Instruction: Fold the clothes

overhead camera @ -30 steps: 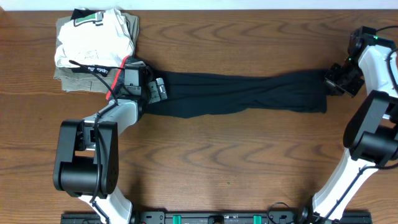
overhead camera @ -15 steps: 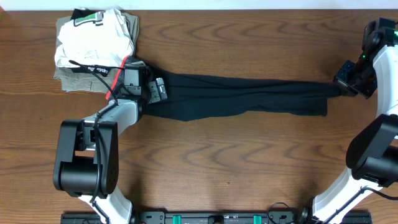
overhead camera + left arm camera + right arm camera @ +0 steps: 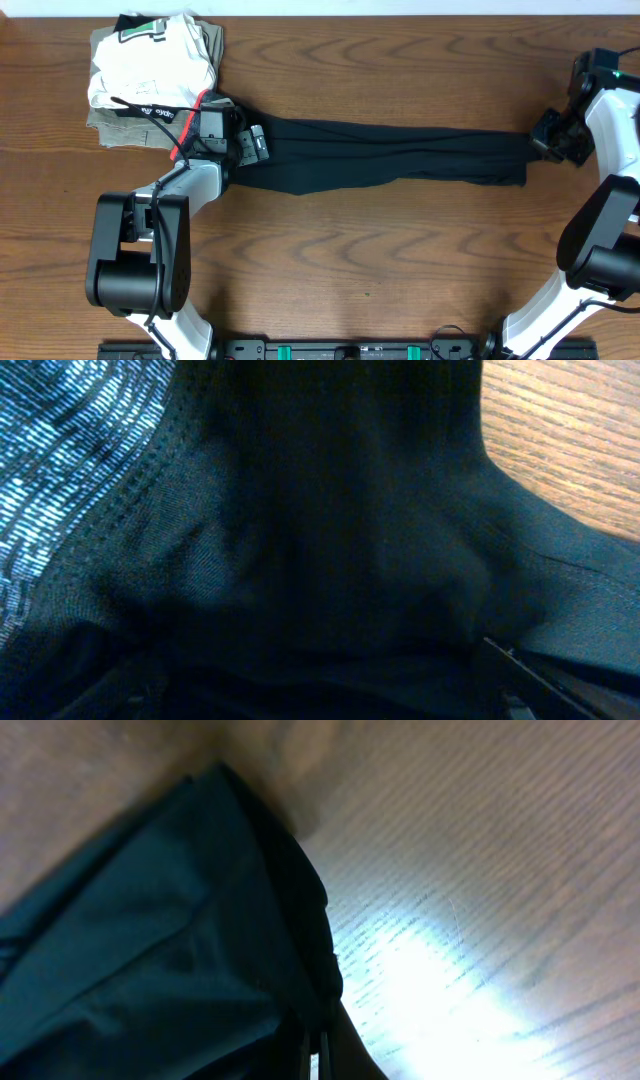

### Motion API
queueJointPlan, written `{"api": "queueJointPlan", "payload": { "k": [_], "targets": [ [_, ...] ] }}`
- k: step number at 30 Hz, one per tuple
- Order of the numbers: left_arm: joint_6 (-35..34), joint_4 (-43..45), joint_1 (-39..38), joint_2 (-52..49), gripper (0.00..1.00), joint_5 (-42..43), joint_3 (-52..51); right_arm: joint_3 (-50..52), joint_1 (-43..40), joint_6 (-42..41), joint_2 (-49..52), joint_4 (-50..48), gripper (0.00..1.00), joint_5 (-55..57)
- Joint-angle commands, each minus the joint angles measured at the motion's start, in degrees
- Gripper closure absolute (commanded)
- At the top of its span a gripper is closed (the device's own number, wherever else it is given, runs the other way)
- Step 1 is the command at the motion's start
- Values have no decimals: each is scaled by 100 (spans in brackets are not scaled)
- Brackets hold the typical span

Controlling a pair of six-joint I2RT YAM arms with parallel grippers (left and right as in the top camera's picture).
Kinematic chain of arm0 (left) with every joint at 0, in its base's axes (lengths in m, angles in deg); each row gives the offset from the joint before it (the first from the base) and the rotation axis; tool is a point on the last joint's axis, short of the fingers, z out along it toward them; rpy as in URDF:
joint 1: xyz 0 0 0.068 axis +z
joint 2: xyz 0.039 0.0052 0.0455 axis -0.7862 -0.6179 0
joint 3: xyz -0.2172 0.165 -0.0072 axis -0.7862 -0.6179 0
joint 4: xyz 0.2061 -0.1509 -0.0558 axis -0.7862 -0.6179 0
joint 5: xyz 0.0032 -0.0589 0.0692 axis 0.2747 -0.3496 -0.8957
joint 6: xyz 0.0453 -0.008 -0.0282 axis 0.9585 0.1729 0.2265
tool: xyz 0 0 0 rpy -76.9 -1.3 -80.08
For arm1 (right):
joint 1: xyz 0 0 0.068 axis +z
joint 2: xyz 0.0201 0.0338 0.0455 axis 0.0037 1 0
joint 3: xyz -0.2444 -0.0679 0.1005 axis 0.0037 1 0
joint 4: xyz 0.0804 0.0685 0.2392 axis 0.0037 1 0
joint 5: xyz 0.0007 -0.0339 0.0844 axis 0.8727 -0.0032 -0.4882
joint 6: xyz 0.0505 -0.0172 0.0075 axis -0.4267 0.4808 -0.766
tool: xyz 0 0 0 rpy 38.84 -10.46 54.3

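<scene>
The clothes, long black pants (image 3: 400,155), lie stretched in a straight band across the table. The waist end with its red lining (image 3: 186,128) is at the left, under my left gripper (image 3: 245,145). That gripper stands open and low on the cloth. Black fabric (image 3: 320,540) fills the left wrist view, with grey mesh (image 3: 60,470) at the upper left, and both fingertips show. My right gripper (image 3: 542,140) is shut on the leg end, a fold of black cloth (image 3: 150,950) pinched between its tips (image 3: 318,1055) just above the table.
A stack of folded garments (image 3: 150,75), white on khaki, sits at the back left, touching the waist end. The wooden table (image 3: 380,260) runs on toward the front edge, where both arm bases (image 3: 140,270) stand.
My right gripper pulled the leg end to the right, then eased back slightly left. The pants drew slightly tighter. The left arm stayed still.
</scene>
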Motion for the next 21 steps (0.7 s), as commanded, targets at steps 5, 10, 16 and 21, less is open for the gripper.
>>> {"api": "queueJointPlan", "payload": {
  "k": [5,10,16,21],
  "targets": [
    [-4,-35,107,-72,1,-201,4,302,-63,68,-7,476,48,131],
    [-4,-37,107,-72,1,-199,4,302,-63,63,-50,682,50,96],
    [-4,-50,107,2,1,-192,4,243,-22,708,-382,291,53,-1032],
    [-7,-260,107,461,1,127,15,245,94,1873,-431,-212,54,-3150]
  ]
}}
